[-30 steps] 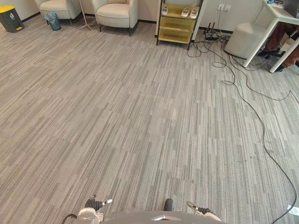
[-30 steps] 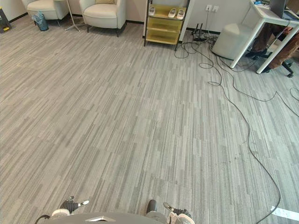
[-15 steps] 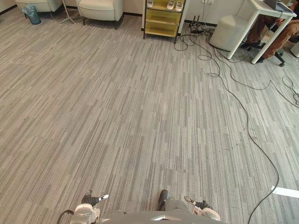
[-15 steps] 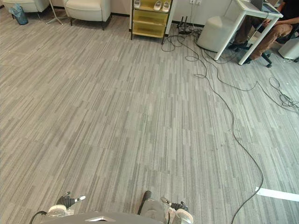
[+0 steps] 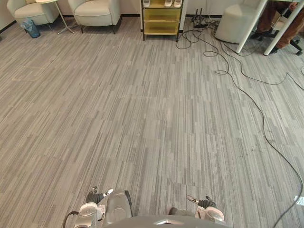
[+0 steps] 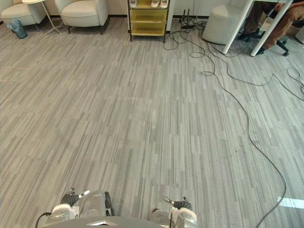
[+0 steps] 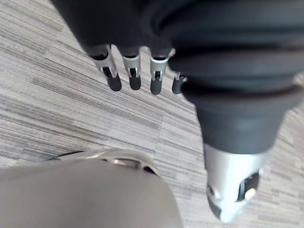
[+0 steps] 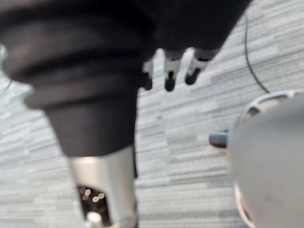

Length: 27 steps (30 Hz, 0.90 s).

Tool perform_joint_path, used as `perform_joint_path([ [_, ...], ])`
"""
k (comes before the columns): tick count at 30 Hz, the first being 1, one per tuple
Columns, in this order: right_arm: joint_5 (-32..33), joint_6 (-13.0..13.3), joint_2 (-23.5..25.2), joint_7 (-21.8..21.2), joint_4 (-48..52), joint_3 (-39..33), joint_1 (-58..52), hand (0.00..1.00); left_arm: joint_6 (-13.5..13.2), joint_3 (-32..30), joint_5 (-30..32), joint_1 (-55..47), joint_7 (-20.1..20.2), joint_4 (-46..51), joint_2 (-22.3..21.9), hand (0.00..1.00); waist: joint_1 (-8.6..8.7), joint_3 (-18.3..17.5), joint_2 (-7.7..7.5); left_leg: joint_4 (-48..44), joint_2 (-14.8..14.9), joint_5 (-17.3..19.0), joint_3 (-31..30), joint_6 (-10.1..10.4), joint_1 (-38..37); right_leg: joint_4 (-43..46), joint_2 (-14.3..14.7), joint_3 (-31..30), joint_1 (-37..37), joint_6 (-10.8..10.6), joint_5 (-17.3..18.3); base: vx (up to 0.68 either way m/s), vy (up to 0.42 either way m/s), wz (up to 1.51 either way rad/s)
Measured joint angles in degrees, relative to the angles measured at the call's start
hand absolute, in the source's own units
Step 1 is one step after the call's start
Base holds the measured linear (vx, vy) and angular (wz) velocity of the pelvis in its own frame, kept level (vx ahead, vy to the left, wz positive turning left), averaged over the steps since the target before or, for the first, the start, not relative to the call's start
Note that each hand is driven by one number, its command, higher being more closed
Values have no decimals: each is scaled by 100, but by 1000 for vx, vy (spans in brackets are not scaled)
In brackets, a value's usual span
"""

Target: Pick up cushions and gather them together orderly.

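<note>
Down at the near floor [image 5: 152, 104], left hand [image 7: 130, 71] and right hand [image 8: 170, 71] hang empty with relaxed fingers; cushions can't be made out, likeliest on the armchairs [image 5: 95, 12] far ahead-left, slightly favouring the left arm.

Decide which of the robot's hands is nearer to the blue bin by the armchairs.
Left. The blue bin stands far ahead to the left; the left hand hangs on that side, the right hand farther right. Neither is close.
</note>
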State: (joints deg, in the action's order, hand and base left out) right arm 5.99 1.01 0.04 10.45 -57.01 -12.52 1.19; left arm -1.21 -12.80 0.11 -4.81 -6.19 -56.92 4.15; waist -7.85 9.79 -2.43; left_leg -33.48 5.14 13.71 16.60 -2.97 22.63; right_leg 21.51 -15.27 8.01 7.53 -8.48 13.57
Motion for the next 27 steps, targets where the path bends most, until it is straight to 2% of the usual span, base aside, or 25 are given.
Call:
perform_joint_path([
  [1,-118,5,-10,-3,1,-8,8,0,25,59,1,0,-6,-77,31,0,15,8,-16,-9,-97,196,110,-87,-294,1060,-190,-176,-338,-108,-288,464,239,-5],
  [2,-144,7,-10,-4,1,-8,11,0,27,86,1,1,-5,-86,38,0,25,8,-15,-2,-115,238,117,-100,-354,1371,-219,-203,-445,-142,-407,446,178,3],
  [3,-189,-3,-3,-29,-6,8,5,0,40,216,6,26,-11,-97,97,0,94,24,-21,144,-212,362,103,-145,-729,2890,-287,-266,-1021,-125,-696,516,101,8],
  [4,-180,-21,2,-48,4,5,-30,0,60,241,6,47,-15,-88,124,0,188,43,-22,488,-297,413,83,-159,-1291,3967,-219,-192,-1523,-8,-596,617,104,5],
  [6,-193,14,-43,-52,45,6,-29,0,63,273,1,48,-16,-55,120,0,258,65,14,892,-322,419,79,-147,-1809,4276,-103,70,-1877,161,-356,437,11,-6],
  [7,-195,21,-66,-56,124,3,-29,0,60,294,0,55,-12,-15,110,0,315,80,56,1142,-319,414,78,-112,-2102,4242,-38,314,-2116,238,-197,437,-38,-3],
  [9,-195,41,-75,-86,248,-26,-20,0,57,277,0,151,-10,7,87,0,373,145,93,1636,-264,415,85,-14,-2794,3156,60,955,-2617,634,173,470,-92,3],
  [11,-198,49,-78,-174,276,-132,-3,0,36,265,1,232,0,22,-24,0,435,142,118,1854,-128,483,53,138,-3068,1865,329,1024,-2851,675,68,370,-135,17],
  [12,-208,45,-79,-175,274,-153,5,0,9,264,3,245,13,19,-83,0,471,142,117,1948,-81,526,29,246,-3185,1275,435,963,-2944,671,-122,419,-190,30],
  [13,-317,37,-87,-179,233,-184,-17,0,0,225,6,237,42,2,-206,0,500,134,95,2089,-70,616,-65,416,-3398,244,633,712,-2977,602,-614,362,-172,31],
  [14,-352,31,-103,-180,210,-193,-44,0,-1,172,8,238,42,4,-230,0,518,130,90,2116,-72,657,-118,479,-3483,-15,679,580,-2978,604,-916,639,-271,48],
  [15,-388,-1,-162,-217,201,-226,-115,0,-2,47,21,241,43,-38,-317,0,556,41,116,2188,-37,692,-418,533,-3688,189,826,309,-2948,838,-1526,553,-223,33],
  [17,-401,13,-303,-242,218,-250,-98,0,-2,-20,28,214,44,-110,-536,0,551,-77,420,1976,195,577,-712,562,-3624,631,922,498,-3021,921,-1020,639,-275,31],
  [18,-412,32,-317,-237,231,-368,-75,0,7,-83,162,228,45,-115,-643,0,631,-109,608,1103,430,497,-1022,642,-3288,792,970,737,-2838,979,-658,614,-282,48],
  [19,-412,24,-328,-238,219,-373,-79,0,9,-85,205,252,67,-113,-643,0,655,-93,642,556,510,382,-1136,686,-3085,797,979,834,-2697,995,-553,496,-228,60],
  [20,-402,-7,-333,-232,209,-383,-125,0,10,-130,252,275,76,-87,-637,0,627,-65,668,-893,711,-189,-1343,723,-2546,693,1053,925,-2278,1049,-373,373,-155,33],
  [21,-402,-6,-334,-229,210,-383,-135,0,10,-136,256,269,76,-83,-637,0,612,-70,675,-1172,754,-223,-1359,773,-2435,662,1082,943,-2174,1058,-343,431,-133,14],
  [22,-392,-1,-332,-222,205,-361,-167,0,7,-184,281,254,84,-14,-649,0,552,-35,657,-2202,963,-238,-1311,805,-2030,485,1210,957,-1782,1087,-231,485,-104,-9],
  [23,-349,-3,-298,-221,204,-336,-215,0,7,-173,297,263,89,74,-641,0,502,-24,655,-2859,1110,-188,-1106,724,-1558,277,1276,948,-1335,1128,-54,375,-43,-9],
  [25,-292,-4,-289,-214,204,-338,-273,0,4,-80,343,251,87,227,-629,0,468,-21,639,-2737,1138,-69,-781,654,-999,-54,1275,925,-869,1037,25,370,14,-6],
  [27,-291,-20,-283,-195,202,-344,-252,0,-18,-56,335,257,84,284,-642,0,392,-19,637,-1967,1117,37,-539,573,-674,-299,1259,845,-585,969,4,320,82,-19],
])
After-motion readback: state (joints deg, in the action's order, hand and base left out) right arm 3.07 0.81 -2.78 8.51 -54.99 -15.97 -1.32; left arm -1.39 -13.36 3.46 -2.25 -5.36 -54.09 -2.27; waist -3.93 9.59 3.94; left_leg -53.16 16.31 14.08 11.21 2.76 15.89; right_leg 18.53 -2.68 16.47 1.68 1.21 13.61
